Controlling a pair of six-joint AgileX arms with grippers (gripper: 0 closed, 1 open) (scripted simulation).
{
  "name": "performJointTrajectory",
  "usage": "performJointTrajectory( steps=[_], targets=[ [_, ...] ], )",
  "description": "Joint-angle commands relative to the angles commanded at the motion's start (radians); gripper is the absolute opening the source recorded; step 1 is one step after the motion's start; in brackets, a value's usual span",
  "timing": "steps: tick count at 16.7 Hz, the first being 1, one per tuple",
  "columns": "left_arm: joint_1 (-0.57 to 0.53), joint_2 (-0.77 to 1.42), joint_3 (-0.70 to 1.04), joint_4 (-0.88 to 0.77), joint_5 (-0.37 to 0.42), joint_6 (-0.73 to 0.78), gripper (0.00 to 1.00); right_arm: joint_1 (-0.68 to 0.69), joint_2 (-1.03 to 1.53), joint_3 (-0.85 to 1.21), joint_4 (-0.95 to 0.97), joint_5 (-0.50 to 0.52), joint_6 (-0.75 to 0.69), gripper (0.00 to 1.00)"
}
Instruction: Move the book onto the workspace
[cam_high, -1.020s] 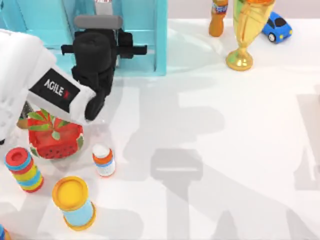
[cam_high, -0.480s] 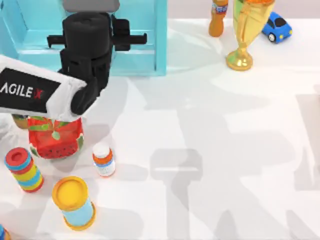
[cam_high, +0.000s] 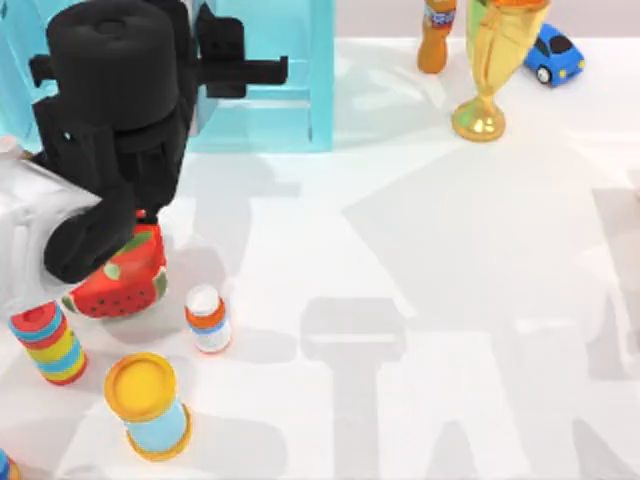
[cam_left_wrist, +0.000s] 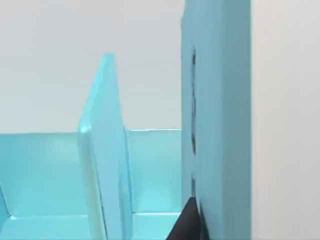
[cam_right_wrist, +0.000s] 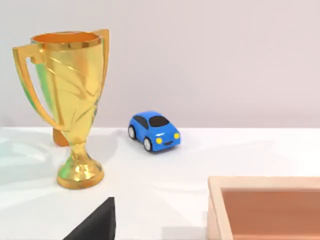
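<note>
your left gripper sits at eleven o'clock on the table, over the turquoise shelf unit; whether its fingers are spread or pressed together cannot be told. in the left wrist view the book stands upright in the shelf, beside a tilted divider. the white workspace spreads below. a gold trophy and blue toy car stand at one o'clock.
</note>
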Motion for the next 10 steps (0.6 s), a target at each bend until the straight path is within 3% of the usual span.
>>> performJointTrajectory(
  steps=[4,10],
  targets=[
    [-0.04,-0.144,-0.048,-0.068,-0.025,0.001,0.0,0.0,0.0,0.0,0.0,0.0,0.0,1.0],
    [-0.039,-0.15,-0.051,-0.073,-0.027,0.002,0.0,0.0,0.0,0.0,0.0,0.0,0.0,1.0]
  ],
)
